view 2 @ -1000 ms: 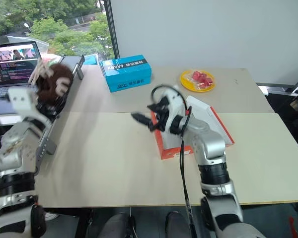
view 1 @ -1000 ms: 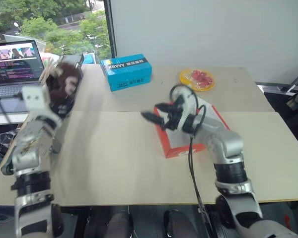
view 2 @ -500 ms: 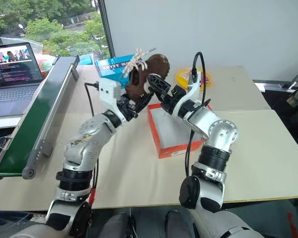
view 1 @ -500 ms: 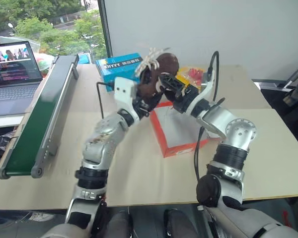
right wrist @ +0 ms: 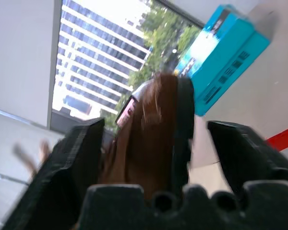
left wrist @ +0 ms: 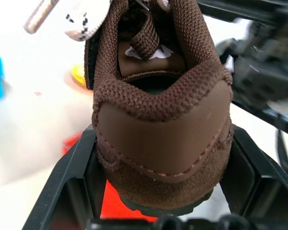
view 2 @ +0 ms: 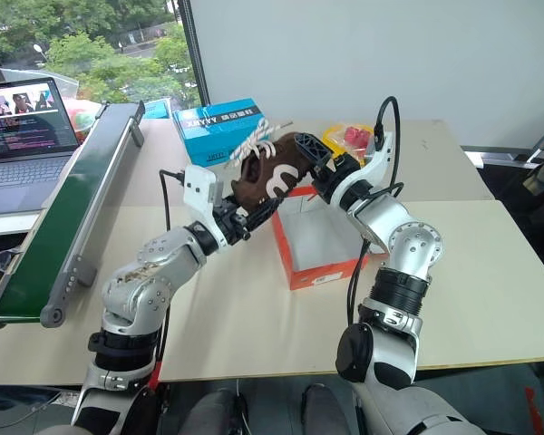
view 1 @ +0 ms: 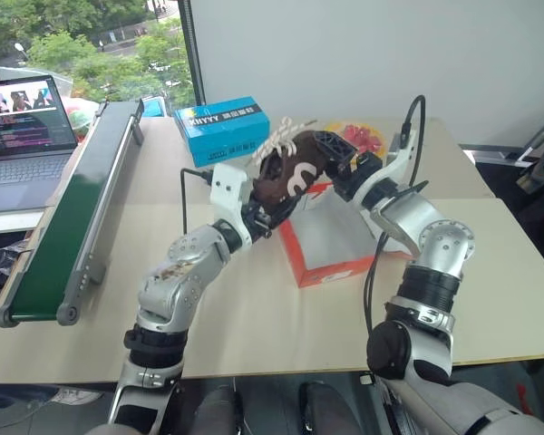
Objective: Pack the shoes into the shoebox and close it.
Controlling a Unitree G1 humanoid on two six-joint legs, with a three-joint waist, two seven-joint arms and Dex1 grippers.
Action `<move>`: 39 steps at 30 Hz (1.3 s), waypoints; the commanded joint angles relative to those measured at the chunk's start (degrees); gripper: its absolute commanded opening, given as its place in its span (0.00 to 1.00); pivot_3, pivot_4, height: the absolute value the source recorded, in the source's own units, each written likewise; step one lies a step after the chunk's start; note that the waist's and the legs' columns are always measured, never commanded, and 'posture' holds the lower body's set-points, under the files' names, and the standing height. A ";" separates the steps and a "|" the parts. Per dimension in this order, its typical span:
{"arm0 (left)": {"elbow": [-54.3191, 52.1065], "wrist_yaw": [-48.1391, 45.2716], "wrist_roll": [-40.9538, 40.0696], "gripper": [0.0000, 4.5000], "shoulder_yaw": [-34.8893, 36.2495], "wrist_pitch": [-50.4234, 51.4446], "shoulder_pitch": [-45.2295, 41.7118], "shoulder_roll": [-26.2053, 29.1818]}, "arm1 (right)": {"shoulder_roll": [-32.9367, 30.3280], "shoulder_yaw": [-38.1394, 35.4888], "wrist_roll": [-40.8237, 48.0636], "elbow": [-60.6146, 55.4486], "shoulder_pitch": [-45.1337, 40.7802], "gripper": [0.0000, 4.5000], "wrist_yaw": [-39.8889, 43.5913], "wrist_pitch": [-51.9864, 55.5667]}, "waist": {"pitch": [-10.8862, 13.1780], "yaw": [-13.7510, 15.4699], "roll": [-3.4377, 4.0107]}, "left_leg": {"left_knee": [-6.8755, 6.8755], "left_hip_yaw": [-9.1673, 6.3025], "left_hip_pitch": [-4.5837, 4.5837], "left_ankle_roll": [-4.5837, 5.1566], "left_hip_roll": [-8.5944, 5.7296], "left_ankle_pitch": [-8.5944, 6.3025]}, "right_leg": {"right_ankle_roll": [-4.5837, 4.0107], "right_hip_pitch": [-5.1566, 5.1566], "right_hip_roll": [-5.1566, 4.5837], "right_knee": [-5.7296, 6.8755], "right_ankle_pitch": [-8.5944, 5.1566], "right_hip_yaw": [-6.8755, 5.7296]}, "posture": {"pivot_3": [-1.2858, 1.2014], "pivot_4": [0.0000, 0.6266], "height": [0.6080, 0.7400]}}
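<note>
A dark brown shoe (view 1: 290, 172) with cream laces and a white curly mark hangs in the air over the left rim of the orange-red shoebox (view 1: 335, 272), which lies open and white inside. My left gripper (view 1: 268, 214) is shut on the shoe's heel (left wrist: 158, 120), one finger (left wrist: 72, 191) on each side. My right gripper (view 1: 332, 150) reaches in from the far right and straddles the shoe's toe (right wrist: 153, 124). Its fingers (right wrist: 240, 153) stand apart, with a gap showing on one side. The right arm hides the box's lid.
A blue box (view 1: 227, 127) with white lettering sits at the back of the table. A yellow plate (view 1: 361, 136) with red pieces lies behind the right gripper. A long green conveyor (view 1: 72, 208) runs along the left edge, with a laptop (view 1: 23, 127) beyond it.
My left arm swung the shoe from above the conveyor rightward to over the shoebox. My right gripper rose from the box to the shoe's toe and its fingers narrowed.
</note>
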 commanded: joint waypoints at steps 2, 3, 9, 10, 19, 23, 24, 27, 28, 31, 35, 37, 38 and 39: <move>-2.97 0.28 -0.77 0.60 0.01 -0.11 -1.82 -0.75 | -0.72 1.86 1.45 -1.00 -0.32 0.46 1.11 -1.88 | 0.00 0.12 0.00 | -0.01 0.00 0.00 0.00 0.00 0.00 | 0.00 0.00 0.00 0.00 0.00 0.00 | 0.52 0.24 1.00; -2.73 0.25 -0.68 0.60 -0.06 -0.21 -1.99 -0.73 | -0.75 1.98 1.50 -0.96 -0.26 0.40 1.11 -1.98 | 0.00 0.12 0.00 | -0.01 0.00 0.00 0.00 0.00 0.00 | 0.00 0.00 0.00 0.01 0.00 0.00 | 0.52 0.24 1.00; -0.54 0.50 -0.84 0.71 2.18 0.29 -3.05 0.53 | -1.40 2.39 1.92 -1.15 0.22 0.11 1.09 -2.49 | 0.00 0.28 0.00 | 0.00 0.01 0.00 0.00 0.00 0.00 | 0.00 0.00 0.00 0.00 0.00 0.00 | 0.52 0.24 1.00; 0.00 0.78 -1.60 0.82 3.43 0.74 -3.21 0.56 | -1.52 2.45 1.99 -1.17 0.26 0.11 1.06 -2.60 | 0.00 0.31 0.00 | 0.00 0.01 0.00 0.00 0.00 0.00 | 0.00 0.00 0.00 0.00 0.00 0.01 | 0.52 0.24 1.00; 8.00 0.42 -8.10 1.00 18.78 0.78 -13.10 11.18 | -10.86 7.00 -4.71 1.29 -4.61 0.10 3.08 -5.69 | 0.02 -0.11 0.03 | 0.00 0.05 -0.02 0.01 -0.01 0.00 | 0.00 -0.09 0.02 0.01 0.00 0.06 | 0.52 0.24 1.00; 7.22 -2.17 -5.89 1.00 17.73 -0.08 -8.63 17.42 | -25.52 23.49 -19.14 10.31 -10.62 0.10 12.65 -3.55 | 0.04 -0.63 0.06 | -0.07 0.05 -0.02 -0.03 -0.01 0.03 | 0.00 -0.13 0.04 0.01 -0.01 0.06 | 0.52 0.24 1.00; 6.55 -2.39 -5.89 1.00 17.67 0.00 -7.13 17.84 | -27.96 27.70 -22.92 13.04 -12.30 0.10 15.77 -4.68 | 0.06 -0.62 0.09 | -0.08 0.07 -0.01 -0.02 -0.02 0.02 | 0.01 -0.12 0.01 -0.01 -0.01 0.06 | 0.52 0.24 1.00; 4.21 -2.38 -5.80 1.00 17.04 0.38 -3.66 17.94 | -29.93 31.40 -29.15 22.77 -17.84 0.10 20.42 -8.34 | 0.08 -0.60 0.06 | -0.01 0.15 -0.02 0.05 -0.06 -0.02 | 0.04 -0.08 -0.04 -0.16 -0.02 0.11 | 0.52 0.24 1.00; 3.13 -2.15 -5.84 1.00 16.91 0.64 -2.42 17.68 | -30.15 33.29 -31.96 25.72 -19.70 0.10 21.74 -9.99 | 0.08 -0.65 0.05 | 0.00 0.17 -0.02 0.05 -0.06 -0.02 | 0.05 -0.09 -0.05 -0.16 -0.02 0.13 | 0.52 0.24 1.00; 0.68 -1.57 -5.55 1.00 16.08 0.78 0.15 17.19 | -30.04 38.77 -38.87 32.76 -23.37 0.10 25.71 -13.34 | 0.10 -0.79 0.06 | -0.01 0.16 -0.04 0.03 -0.02 0.00 | 0.06 -0.15 -0.01 -0.09 0.00 0.16 | 0.52 0.24 1.00; -2.98 -0.97 -4.65 1.00 14.50 0.48 3.84 16.78 | -27.09 42.23 -44.43 43.23 -26.36 0.10 32.35 -18.91 | 0.10 -0.79 0.06 | -0.07 0.18 -0.06 -0.03 0.00 0.03 | 0.06 -0.20 -0.01 -0.03 0.00 0.18 | 0.52 0.24 1.00; -4.98 -1.58 -2.70 1.00 12.90 -1.30 5.13 17.86 | -25.93 43.02 -46.63 47.37 -26.85 0.10 34.92 -21.10 | 0.10 -0.85 0.06 | -0.05 0.19 -0.10 -0.03 0.02 0.03 | 0.06 -0.19 -0.02 -0.01 0.02 0.17 | 0.52 0.24 1.00; -5.79 -1.96 -2.61 1.00 12.66 -1.66 5.49 18.09 | -25.64 43.28 -47.73 48.99 -27.04 0.10 35.79 -21.95 | 0.10 -0.82 0.06 | -0.04 0.19 -0.09 -0.03 0.03 0.03 | 0.07 -0.19 -0.04 0.00 0.02 0.17 | 0.52 0.24 1.00; -6.46 -2.21 -2.93 1.00 12.78 -1.80 5.75 18.06 | -25.39 43.32 -48.59 50.31 -27.23 0.10 36.66 -22.48 | 0.11 -0.81 0.07 | -0.04 0.19 -0.09 -0.04 0.01 0.03 | 0.06 -0.19 -0.03 -0.01 0.03 0.16 | 0.52 0.24 1.00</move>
